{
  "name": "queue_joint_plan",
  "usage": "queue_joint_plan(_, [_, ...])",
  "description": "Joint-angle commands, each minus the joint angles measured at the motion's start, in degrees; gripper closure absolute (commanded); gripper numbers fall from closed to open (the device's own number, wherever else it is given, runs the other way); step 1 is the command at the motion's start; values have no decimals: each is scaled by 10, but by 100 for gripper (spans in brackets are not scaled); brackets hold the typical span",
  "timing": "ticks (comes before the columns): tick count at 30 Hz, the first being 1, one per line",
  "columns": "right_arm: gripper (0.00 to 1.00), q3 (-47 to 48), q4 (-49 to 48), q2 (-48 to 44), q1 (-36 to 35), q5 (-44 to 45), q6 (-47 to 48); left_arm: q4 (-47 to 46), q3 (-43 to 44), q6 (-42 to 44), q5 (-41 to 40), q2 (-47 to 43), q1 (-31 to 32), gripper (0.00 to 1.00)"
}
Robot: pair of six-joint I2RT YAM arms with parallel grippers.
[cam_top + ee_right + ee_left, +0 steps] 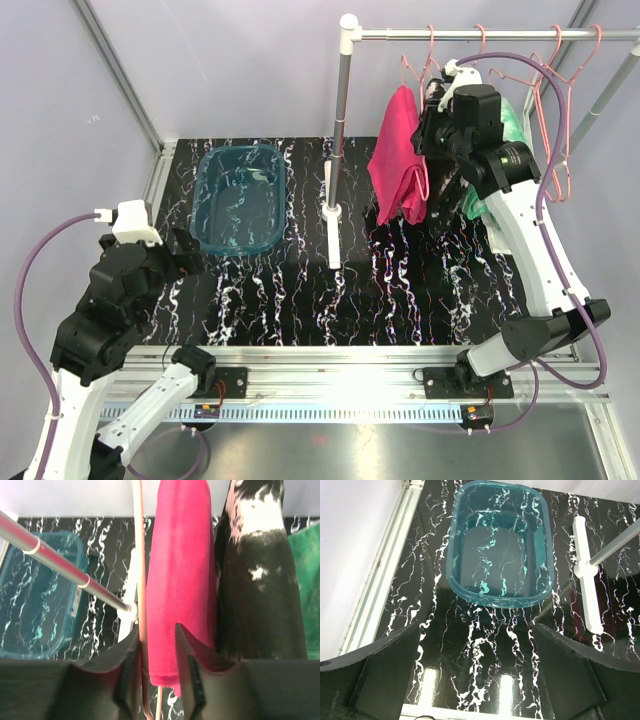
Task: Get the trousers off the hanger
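Observation:
The magenta-pink trousers [398, 160] hang folded over a pink wire hanger [140, 555] on the rail [480, 35] at the back right. My right gripper [156, 630] is up at the rack, its jaws closed narrowly on the lower part of the pink trousers [182, 570] with the hanger wire against the left finger. The black white-speckled trousers [260, 580] hang just right of them, and the green-and-white trousers [305, 580] further right. In the top view the arm hides most of both. My left gripper [477, 630] is open and empty, high over the table at the left.
A teal plastic bin [238, 150] stands on the black marbled table at the back left, also in the left wrist view [497, 600]. The rack's upright post [340, 150] and white foot [331, 215] stand mid-table. Empty pink hangers [555, 120] hang at the right.

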State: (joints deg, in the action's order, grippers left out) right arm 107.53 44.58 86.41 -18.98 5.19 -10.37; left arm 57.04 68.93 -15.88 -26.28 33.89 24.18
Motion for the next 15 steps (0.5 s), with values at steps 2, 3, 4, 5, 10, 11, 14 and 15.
queue_joint_plan(2, [66, -15, -74, -2, -4, 15, 23, -22, 0, 9, 27, 15, 1, 1])
queue_joint_plan(3, [70, -18, -76, -1, -5, 11, 23, -23, 0, 9, 28, 17, 1, 1])
queue_joint_plan(4, [78, -22, -80, 0, -4, 13, 25, -23, -2, 9, 29, 17, 1, 1])
queue_joint_plan(5, [84, -27, -84, 0, -4, 14, 25, -23, -3, 9, 29, 16, 1, 1])
queue_joint_plan(10, [93, -33, -92, -1, -4, 13, 28, -27, -13, 13, 25, 12, 1, 1])
queue_joint_plan(11, [100, -33, -94, -4, -4, 15, 27, -26, -14, 12, 26, 12, 2, 1])
queue_joint_plan(14, [100, -31, -104, -18, -5, 11, 20, -27, -14, 9, 34, 13, 1, 1])
queue_joint_plan(15, [100, -30, -109, -22, -4, 9, 20, -33, -13, 8, 41, 13, 2, 1])
